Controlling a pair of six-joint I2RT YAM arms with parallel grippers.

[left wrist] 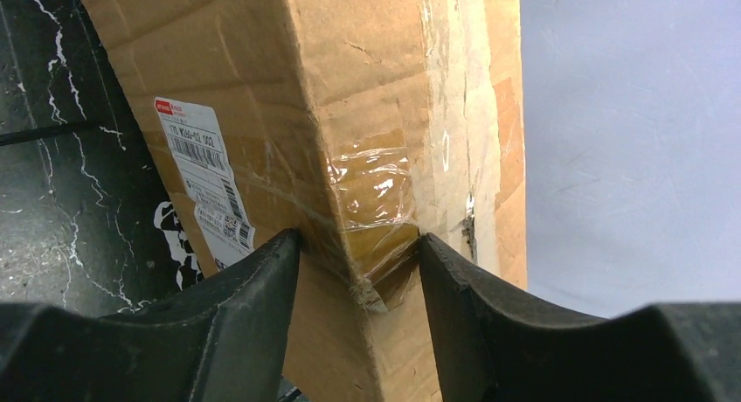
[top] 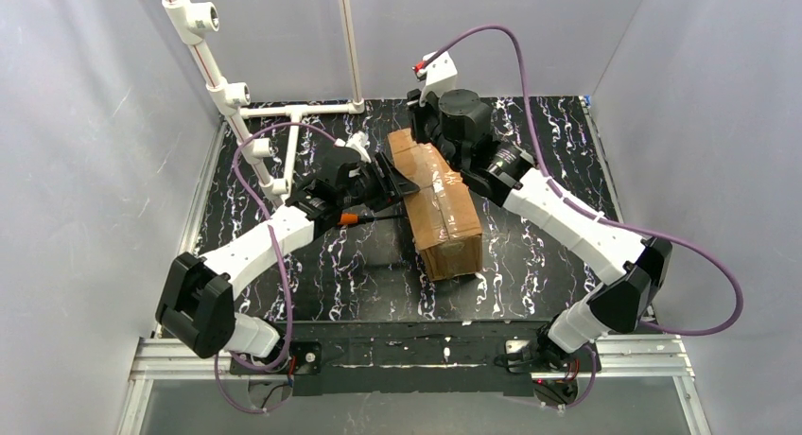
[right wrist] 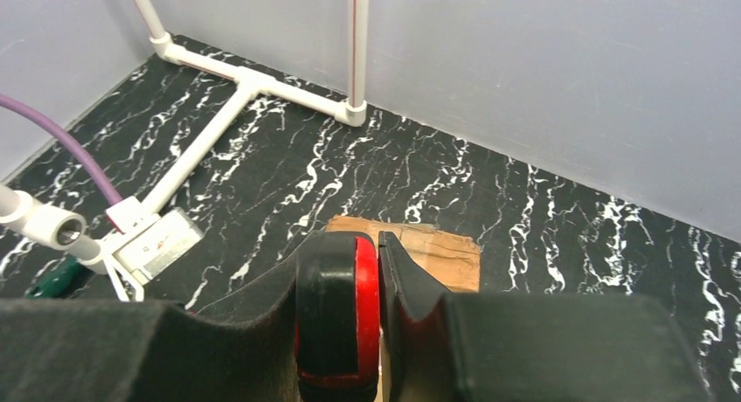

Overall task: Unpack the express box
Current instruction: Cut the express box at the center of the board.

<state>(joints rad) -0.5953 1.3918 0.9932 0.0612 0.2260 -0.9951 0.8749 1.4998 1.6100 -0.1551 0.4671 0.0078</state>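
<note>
Step in hand: getting a hold on the express box (left wrist: 367,87) so that it can be opened. Tape is intact where it shows and nothing is out, so you're early in the task.

Your left gripper (left wrist: 358,240) straddles a long corner edge of the box. One finger (left wrist: 236,315) has its tip on the face with the white label (left wrist: 205,179), and the other tip is on the neighbouring face. Glossy tape (left wrist: 371,188) wraps the edge just ahead of the tips and between them. Both tips touch cardboard, so this reads as a pinch on that edge.

The right gripper (right wrist: 377,243) has a black-and-red tool, seemingly a box cutter, held between its fingers. Brown cardboard shows just past the tips.

From above, the box lies flat between your two grippers. The left fingers are against its long side and the right fingers at its far end.

Next move, as I judge it: hold the left pinch firm as an anchor. Bring the tool in the right gripper to the tape and cut along it. The risks are that the corner pinch slips or the box skids on the table (right wrist: 349,166).
</note>
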